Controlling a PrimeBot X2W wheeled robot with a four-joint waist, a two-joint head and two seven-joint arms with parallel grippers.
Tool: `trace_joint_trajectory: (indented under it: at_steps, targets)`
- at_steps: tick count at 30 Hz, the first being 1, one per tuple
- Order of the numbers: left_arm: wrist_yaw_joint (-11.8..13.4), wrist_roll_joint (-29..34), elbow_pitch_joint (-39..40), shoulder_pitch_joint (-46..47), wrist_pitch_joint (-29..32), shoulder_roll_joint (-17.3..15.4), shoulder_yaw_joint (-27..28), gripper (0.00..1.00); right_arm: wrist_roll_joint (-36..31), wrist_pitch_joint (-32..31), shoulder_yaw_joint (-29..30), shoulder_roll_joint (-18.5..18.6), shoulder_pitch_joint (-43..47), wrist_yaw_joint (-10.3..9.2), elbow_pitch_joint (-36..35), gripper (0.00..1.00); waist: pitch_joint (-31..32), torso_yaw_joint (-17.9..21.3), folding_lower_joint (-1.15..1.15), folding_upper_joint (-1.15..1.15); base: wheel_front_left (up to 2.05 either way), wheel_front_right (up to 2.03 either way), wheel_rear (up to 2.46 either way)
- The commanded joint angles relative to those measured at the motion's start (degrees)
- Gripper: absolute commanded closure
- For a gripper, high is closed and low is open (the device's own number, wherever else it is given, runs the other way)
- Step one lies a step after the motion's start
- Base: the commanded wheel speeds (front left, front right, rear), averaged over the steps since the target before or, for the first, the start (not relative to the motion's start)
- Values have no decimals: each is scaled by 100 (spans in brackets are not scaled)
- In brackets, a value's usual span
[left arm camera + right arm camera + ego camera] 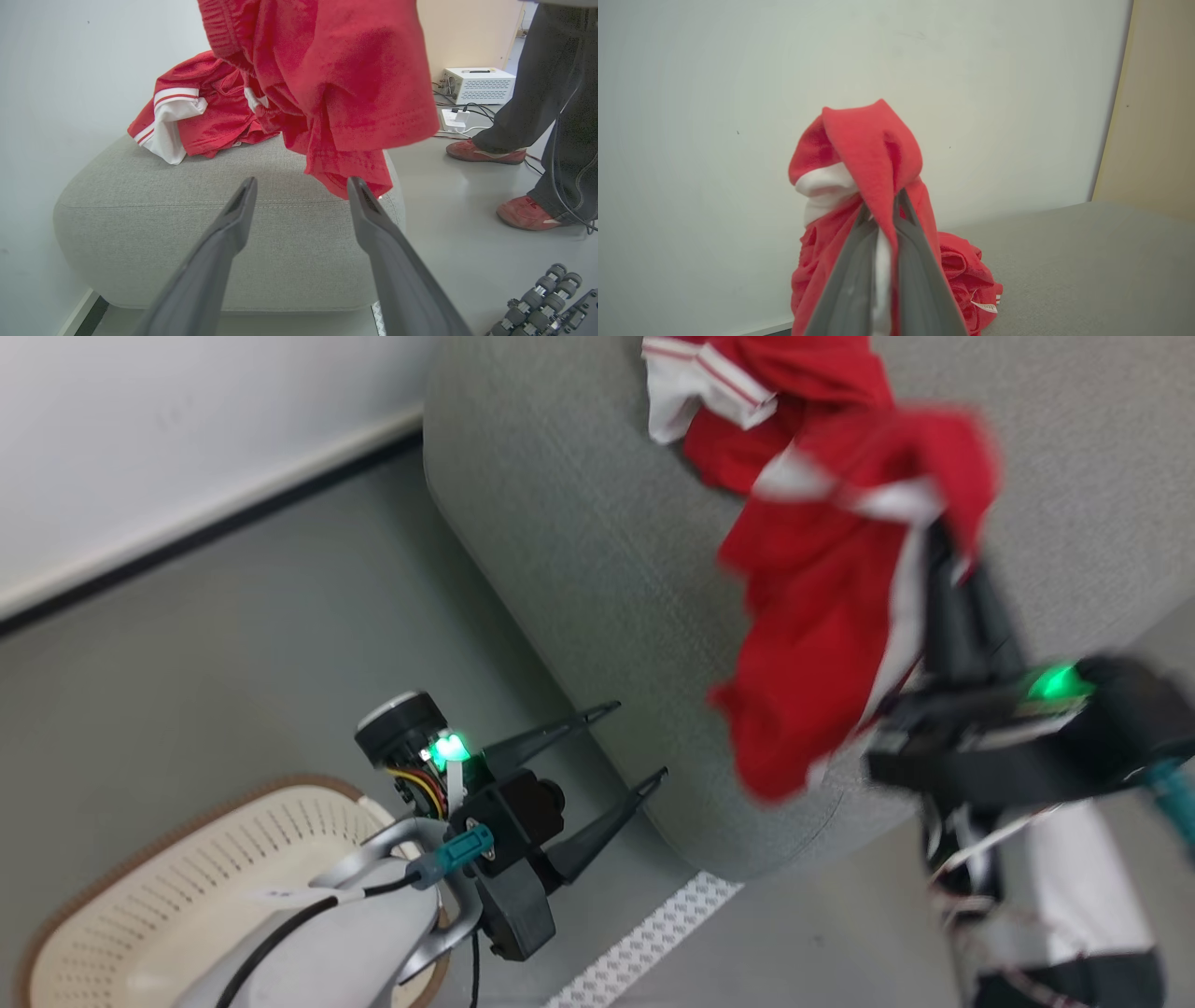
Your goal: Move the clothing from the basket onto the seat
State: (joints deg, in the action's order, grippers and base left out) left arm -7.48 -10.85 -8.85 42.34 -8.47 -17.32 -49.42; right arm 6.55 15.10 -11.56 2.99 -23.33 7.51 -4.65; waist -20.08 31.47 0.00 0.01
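Right gripper [938,549] jaws clamped on soft bright red garment with white stripe [812,644]. Cloth dangles over near edge of large grey-green woven sofa [579,551], seemingly clear of cushion, though blur hides contact. Second red garment with white-and-red striped cuff [738,392] lies on sofa top, farther back. Left gripper [637,740] jaws wide apart, empty, just beside sofa's side. Cream-white perforated plastic basket with brown rim [187,887] on floor, near left.

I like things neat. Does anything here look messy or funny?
Yes. One red garment dangles in a bunch from the shut right gripper above the edge of the seat, not laid down. Another red-and-white garment lies crumpled on the seat. Nothing looks torn or spilled.
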Motion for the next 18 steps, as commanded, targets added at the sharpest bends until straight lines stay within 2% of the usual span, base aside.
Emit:
trace_joint_trajectory:
  at_steps: [1,8,13,18]
  targets:
    - [1,-28,116,123,78,-149,-35,0,-8,2,182,-19,-370,-4,-96,100,-621,-47,0,-1,0,0,0]
    - [0,-33,570,463,434,-660,-185,0,210,2,1106,49,-1943,-3,-317,100,-1530,-149,0,-1,0,0,0]
    - [1,29,908,737,598,-970,-329,0,330,2,1685,482,-3147,-3,-300,100,-2049,-235,0,-1,0,0,0]
    - [0,-13,1160,932,737,-1122,-459,0,376,1,1967,1094,-4135,-3,58,100,-2428,-315,0,-1,0,0,0]
